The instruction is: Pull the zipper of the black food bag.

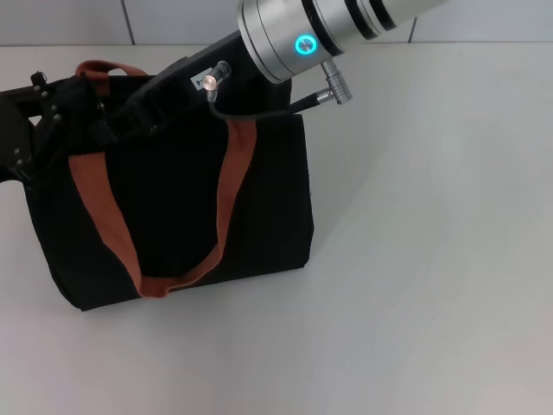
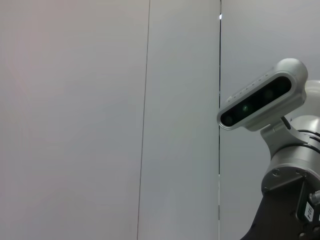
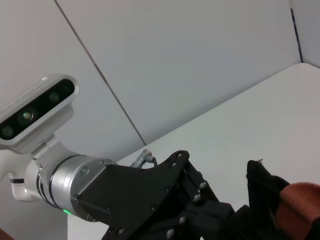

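The black bag [image 1: 173,216] stands on a plain white table [image 1: 432,259], at its left part, with pale wall panels [image 1: 69,22] behind the far edge. Both grippers meet at the top edge of the bag: the left gripper [image 1: 52,121] at the left corner and the right gripper [image 1: 143,108] reaching in from the upper right. I cannot tell whether either is open or closed, and the zipper is hidden under them.

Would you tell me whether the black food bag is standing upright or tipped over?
Upright: the black food bag stands on its base, orange handle hanging down its front.
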`<action>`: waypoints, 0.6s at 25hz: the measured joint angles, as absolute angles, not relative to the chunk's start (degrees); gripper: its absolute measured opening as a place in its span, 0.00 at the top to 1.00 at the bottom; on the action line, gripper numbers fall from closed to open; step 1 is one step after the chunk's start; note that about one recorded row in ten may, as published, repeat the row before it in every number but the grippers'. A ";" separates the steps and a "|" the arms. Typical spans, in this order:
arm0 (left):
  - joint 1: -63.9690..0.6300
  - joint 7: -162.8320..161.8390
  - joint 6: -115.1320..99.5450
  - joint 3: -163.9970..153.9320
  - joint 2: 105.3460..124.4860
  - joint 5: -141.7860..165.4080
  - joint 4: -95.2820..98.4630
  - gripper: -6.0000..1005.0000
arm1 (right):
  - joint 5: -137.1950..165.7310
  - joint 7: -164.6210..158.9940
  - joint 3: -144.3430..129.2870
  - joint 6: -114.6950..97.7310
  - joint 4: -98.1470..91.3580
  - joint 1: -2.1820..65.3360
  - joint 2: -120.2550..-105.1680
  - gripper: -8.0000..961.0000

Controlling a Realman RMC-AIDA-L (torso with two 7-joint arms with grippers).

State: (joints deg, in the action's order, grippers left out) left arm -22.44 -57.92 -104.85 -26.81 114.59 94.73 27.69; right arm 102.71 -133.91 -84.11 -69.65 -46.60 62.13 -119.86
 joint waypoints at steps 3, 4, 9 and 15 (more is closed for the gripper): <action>-22.62 -57.92 -104.85 -26.80 114.70 94.72 27.65 0.98 | 102.69 -133.80 -84.11 -69.56 -46.55 62.18 -119.87 0.77; -22.70 -57.92 -104.84 -26.80 114.76 94.73 27.64 0.98 | 102.67 -133.75 -84.11 -69.54 -46.54 62.18 -119.88 0.78; -22.89 -57.92 -104.84 -26.71 114.85 94.73 27.60 0.98 | 102.63 -133.73 -84.48 -69.37 -46.59 62.16 -119.88 0.80; -22.69 -57.92 -104.84 -26.45 114.78 94.73 27.60 0.98 | 102.62 -133.22 -84.73 -69.33 -46.81 61.88 -119.89 0.82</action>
State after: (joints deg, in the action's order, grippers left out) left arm -22.69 -57.92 -104.84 -26.45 114.78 94.73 27.60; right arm 102.62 -133.22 -84.73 -69.33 -46.81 61.88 -119.89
